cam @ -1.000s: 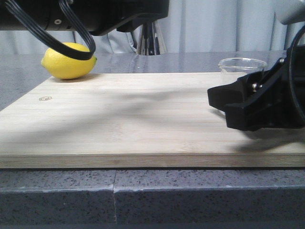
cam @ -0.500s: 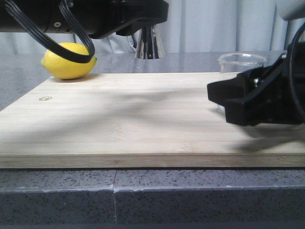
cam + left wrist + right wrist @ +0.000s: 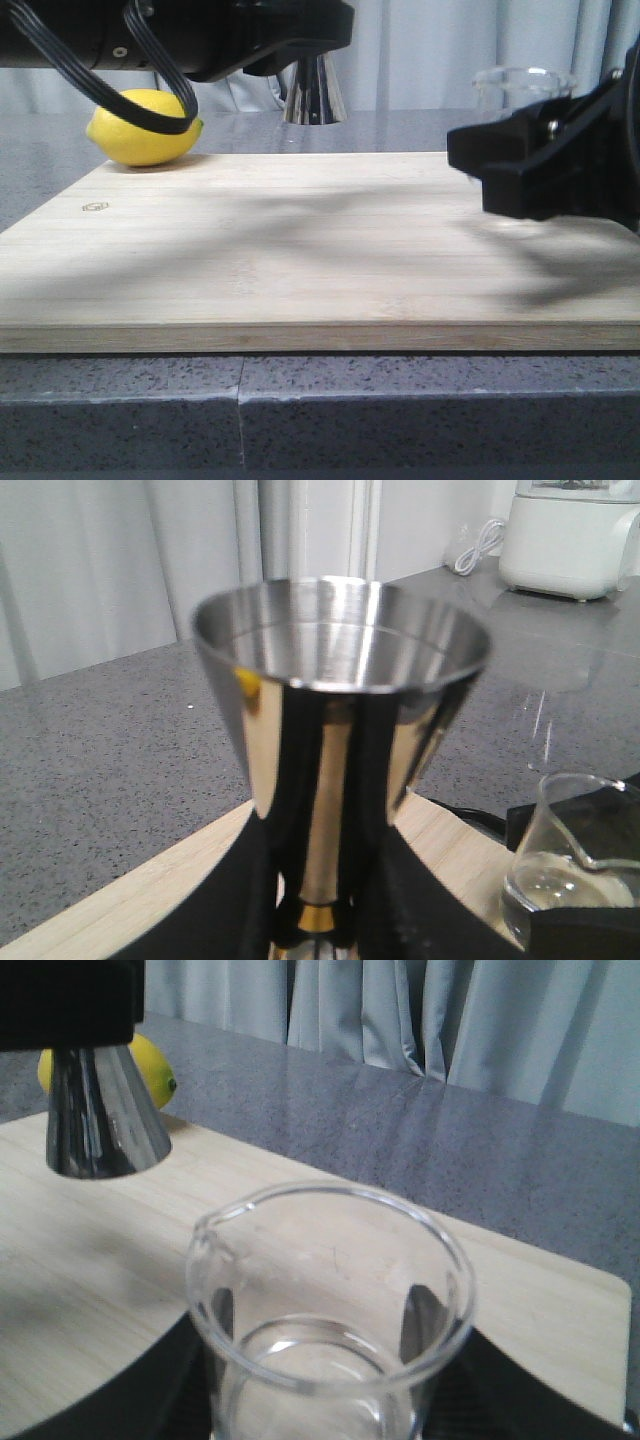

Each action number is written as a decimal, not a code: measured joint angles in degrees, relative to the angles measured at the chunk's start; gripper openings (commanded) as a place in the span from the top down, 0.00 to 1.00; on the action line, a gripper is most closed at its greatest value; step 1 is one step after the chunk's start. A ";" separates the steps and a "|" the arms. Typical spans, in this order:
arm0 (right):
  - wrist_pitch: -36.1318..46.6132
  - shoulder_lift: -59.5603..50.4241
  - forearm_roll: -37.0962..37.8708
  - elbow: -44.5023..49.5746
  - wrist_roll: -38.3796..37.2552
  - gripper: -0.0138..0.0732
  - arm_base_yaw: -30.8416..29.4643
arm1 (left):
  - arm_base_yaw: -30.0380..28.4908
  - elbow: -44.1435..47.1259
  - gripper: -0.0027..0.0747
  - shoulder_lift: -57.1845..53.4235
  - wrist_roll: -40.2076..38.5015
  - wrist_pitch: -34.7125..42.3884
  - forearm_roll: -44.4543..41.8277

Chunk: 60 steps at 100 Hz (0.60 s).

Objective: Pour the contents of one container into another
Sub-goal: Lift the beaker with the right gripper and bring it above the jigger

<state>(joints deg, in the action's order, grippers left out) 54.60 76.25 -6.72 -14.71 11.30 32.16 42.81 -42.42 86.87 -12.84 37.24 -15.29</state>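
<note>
Beaker (image 3: 330,1310), small clear glass with a pouring lip, sits clamped in the right end effector (image 3: 545,165); dark fingers (image 3: 425,1325) show through the glass on both sides, pressed against its wall. A shallow layer of clear liquid lies in its bottom. In the front view its rim (image 3: 524,80) shows above the black end effector at the right, lifted clear of the wooden board (image 3: 300,240); a soft shadow falls on the board below it.

Jigger (image 3: 340,720), mirror-polished steel, hourglass shape, thin gold band at the waist. The left end effector (image 3: 320,920) is clamped on it around the narrow waist, black fingers (image 3: 385,910) on either side of the gold band. It stands upright, open cup facing up. From the front only a part of it (image 3: 313,95) shows under the dark bulk of the left arm, held off the board near the back edge. The right wrist view shows its lower cone (image 3: 100,1120) hanging above the board.

Beaker and jigger are apart, not touching; the beaker lies to the jigger's right.

Lemon (image 3: 145,127), yellow, rests on the board's rear left corner. White appliance (image 3: 570,535) with a cord stands far back on the desk in the left wrist view. Pale curtains (image 3: 450,1020) hang behind.
</note>
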 measured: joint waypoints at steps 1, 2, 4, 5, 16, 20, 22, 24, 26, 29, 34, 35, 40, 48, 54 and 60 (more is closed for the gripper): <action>-0.21 -0.23 -0.12 -0.10 0.02 0.66 0.00 | 0.00 0.00 0.99 0.00 0.00 0.00 -0.14; -0.68 -0.35 -0.12 -0.22 0.16 0.66 0.00 | 0.00 0.00 0.99 0.00 0.00 -0.12 -0.15; -1.17 -0.71 -0.23 -0.58 0.44 0.66 0.00 | 0.00 0.00 0.99 0.00 0.00 -0.12 -0.24; -2.08 -0.93 -0.22 -0.88 0.71 0.66 0.00 | 0.00 0.00 0.99 0.00 0.00 -0.12 -0.24; -7.39 -2.72 -0.34 -3.65 2.43 0.66 0.00 | 0.00 0.00 0.99 0.00 0.00 -0.40 -0.58; -9.11 -3.46 -0.34 -5.07 3.31 0.66 0.00 | 0.00 0.00 0.99 0.00 0.00 -0.49 -0.63; -9.68 -3.68 -0.43 -5.50 3.50 0.66 0.00 | 0.00 0.00 0.99 0.00 0.00 -0.49 -0.63; -10.45 -3.99 -0.43 -6.13 3.98 0.66 0.00 | 0.00 0.00 0.99 0.00 0.00 -0.49 -0.71; -11.13 -4.18 -0.43 -6.77 4.35 0.66 0.00 | 0.00 0.00 0.99 0.00 0.00 -0.49 -0.71; -12.12 -4.66 -0.43 -7.67 4.71 0.66 0.00 | 0.00 0.00 0.99 0.00 0.00 -0.49 -0.71; -14.50 -5.23 -0.43 -9.66 5.45 0.66 -0.41 | 0.00 0.00 0.99 0.00 0.00 -0.49 -0.71; -14.79 -5.23 -0.43 -9.93 5.59 0.66 -0.36 | 0.00 0.00 0.99 0.00 0.00 -0.49 -0.71; -17.21 -5.50 -0.43 -11.74 6.04 0.66 -0.90 | 0.00 0.00 0.99 0.00 0.00 -0.49 -0.75; -21.14 -5.83 -0.43 -14.70 6.68 0.66 -1.85 | 0.00 0.00 0.99 0.00 0.00 -0.66 -0.85; -23.27 -5.83 -0.43 -16.46 7.25 0.66 -2.13 | 0.00 0.00 0.99 0.00 0.00 -1.02 -0.88; -25.29 -5.83 -0.43 -18.21 8.13 0.66 -2.39 | 0.00 0.00 0.99 0.00 0.00 -1.35 -1.02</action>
<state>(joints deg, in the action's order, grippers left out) 29.31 70.41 -7.14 -32.92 19.43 29.77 42.81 -42.42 86.87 -12.84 35.89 -16.31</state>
